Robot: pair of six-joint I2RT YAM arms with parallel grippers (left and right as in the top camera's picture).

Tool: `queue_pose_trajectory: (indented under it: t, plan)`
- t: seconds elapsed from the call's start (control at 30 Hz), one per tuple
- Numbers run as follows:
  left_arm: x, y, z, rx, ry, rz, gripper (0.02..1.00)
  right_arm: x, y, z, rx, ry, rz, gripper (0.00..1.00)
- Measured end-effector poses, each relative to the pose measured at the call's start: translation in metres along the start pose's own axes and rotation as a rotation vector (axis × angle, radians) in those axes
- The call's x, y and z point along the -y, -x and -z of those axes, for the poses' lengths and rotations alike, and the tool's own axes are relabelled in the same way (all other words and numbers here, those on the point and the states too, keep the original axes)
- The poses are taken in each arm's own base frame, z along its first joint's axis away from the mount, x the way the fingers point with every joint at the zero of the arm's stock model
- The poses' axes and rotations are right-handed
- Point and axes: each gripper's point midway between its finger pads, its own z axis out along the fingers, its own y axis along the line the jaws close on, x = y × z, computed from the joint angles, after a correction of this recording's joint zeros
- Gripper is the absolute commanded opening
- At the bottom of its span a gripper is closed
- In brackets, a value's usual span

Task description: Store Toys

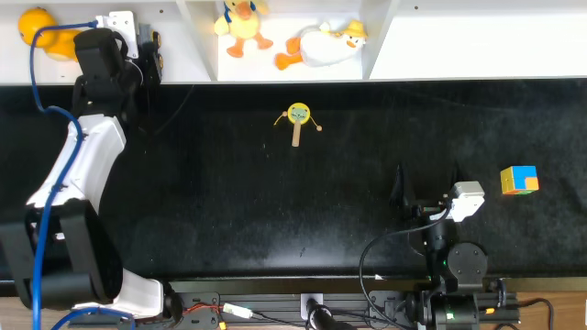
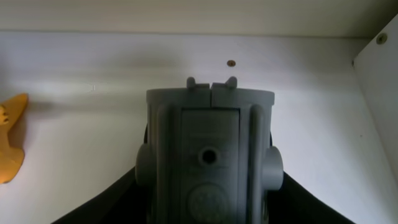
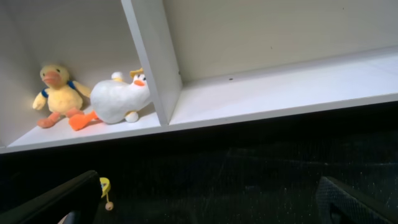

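Observation:
My left gripper (image 2: 211, 84) holds a grey object between its fingers, inside the shelf's left compartment (image 2: 93, 124). An orange plush toy (image 2: 9, 143) lies in that compartment, apart from the gripper, and is seen from above as an orange plush toy (image 1: 41, 32) beside my left gripper (image 1: 142, 50). A yellow duck (image 1: 243, 23) and a white duck (image 1: 326, 44) sit in the middle compartment. A small yellow-green rattle on a wooden stick (image 1: 298, 119) lies on the black table. A multicoloured cube (image 1: 518, 181) rests at the right. My right gripper (image 1: 426, 188) stands open, raised over the table, left of the cube.
The white shelf (image 1: 459, 64) runs along the table's far edge, split by upright dividers (image 3: 152, 62). Its right compartment (image 3: 280, 81) holds nothing. The right wrist view faces the yellow duck (image 3: 59, 93), white duck (image 3: 118, 99) and rattle (image 3: 106, 186).

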Motion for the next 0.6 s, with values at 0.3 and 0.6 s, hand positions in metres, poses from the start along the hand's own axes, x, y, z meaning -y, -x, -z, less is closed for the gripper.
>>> queue_pose_trajectory:
  t: [0.3,0.6]
  plan:
    - [0.0025,-0.0011,-0.0005,-0.004,-0.015,0.007,0.761,0.0000,0.0000,0.0000,0.000,0.000,0.000,0.996]
    - [0.0025,-0.0024,-0.0005,-0.009,-0.015,0.007,0.928,0.0000,-0.0001,0.0000,0.000,0.000,0.000,0.996]
